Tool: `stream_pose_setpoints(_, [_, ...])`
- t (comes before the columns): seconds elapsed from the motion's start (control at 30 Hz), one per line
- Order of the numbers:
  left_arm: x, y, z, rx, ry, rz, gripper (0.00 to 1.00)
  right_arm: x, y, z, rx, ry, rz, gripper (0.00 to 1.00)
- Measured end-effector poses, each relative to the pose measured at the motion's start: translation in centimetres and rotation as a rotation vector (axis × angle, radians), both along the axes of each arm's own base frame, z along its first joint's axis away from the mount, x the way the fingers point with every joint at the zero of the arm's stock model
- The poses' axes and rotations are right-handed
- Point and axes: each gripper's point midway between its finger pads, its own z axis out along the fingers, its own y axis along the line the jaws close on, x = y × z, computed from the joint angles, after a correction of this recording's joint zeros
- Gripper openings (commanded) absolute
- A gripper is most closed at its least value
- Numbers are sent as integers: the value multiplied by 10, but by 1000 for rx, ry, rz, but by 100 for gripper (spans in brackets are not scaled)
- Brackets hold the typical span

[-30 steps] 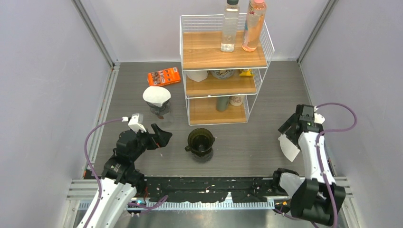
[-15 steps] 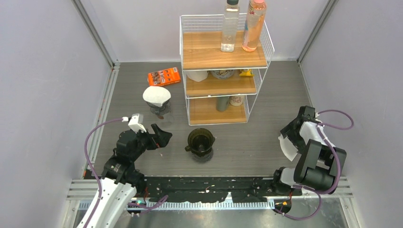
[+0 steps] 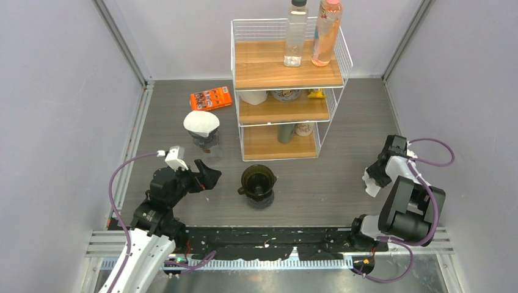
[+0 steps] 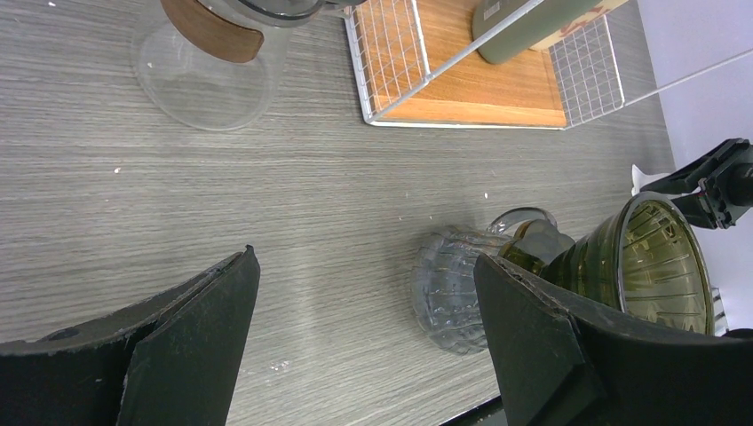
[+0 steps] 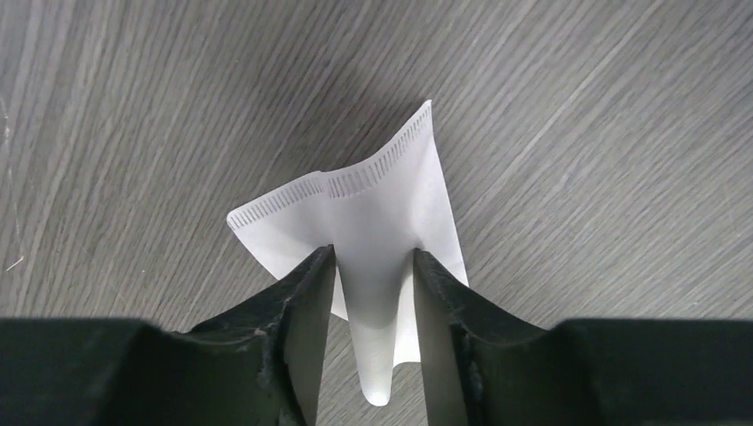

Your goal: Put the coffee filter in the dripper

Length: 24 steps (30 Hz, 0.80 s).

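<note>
The white coffee filter (image 5: 382, 200) lies on the grey table at the right side, also visible from above as the filter (image 3: 369, 185). My right gripper (image 5: 373, 253) points down onto it, and the paper is bunched into a raised fold pinched between the two fingers. The dark green glass dripper (image 3: 257, 179) stands on a clear glass base in the middle front of the table. In the left wrist view the dripper (image 4: 659, 266) shows behind the right finger. My left gripper (image 3: 211, 176) hovers open left of the dripper, nothing between its fingers.
A wire and wood shelf rack (image 3: 287, 91) stands at the back with two bottles on top. A glass carafe (image 3: 204, 139) with a second white filter on it stands left of the rack. An orange packet (image 3: 211, 98) lies behind it.
My right arm folded down and its gripper dropped onto the filter, then narrowed from open onto the paper, bunching it up. The left arm has not moved.
</note>
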Motion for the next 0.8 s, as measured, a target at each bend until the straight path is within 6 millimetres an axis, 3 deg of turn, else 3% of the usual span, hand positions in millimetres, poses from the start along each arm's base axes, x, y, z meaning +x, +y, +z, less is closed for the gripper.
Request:
stream_pose_setpoints(0.17, [0,0,0,0,0,0,100,8,4,1,17,-38,31,25])
stream_pose_setpoints(0.27, [0,0,0,0,0,0,100,11,10,2,41,-68,59,24])
stream_pose_setpoints(0.47, [0,0,-4,5,15,0,99,6,38,7,139,-122,144,20])
stream_pose_setpoints(0.63, [1,0,-7,10,28,1,99,7,68,33,192,-236,260,19])
stream_pose_setpoints(0.8, [2,2,-7,14,22,12,100,6,121,59,255,-308,486,20])
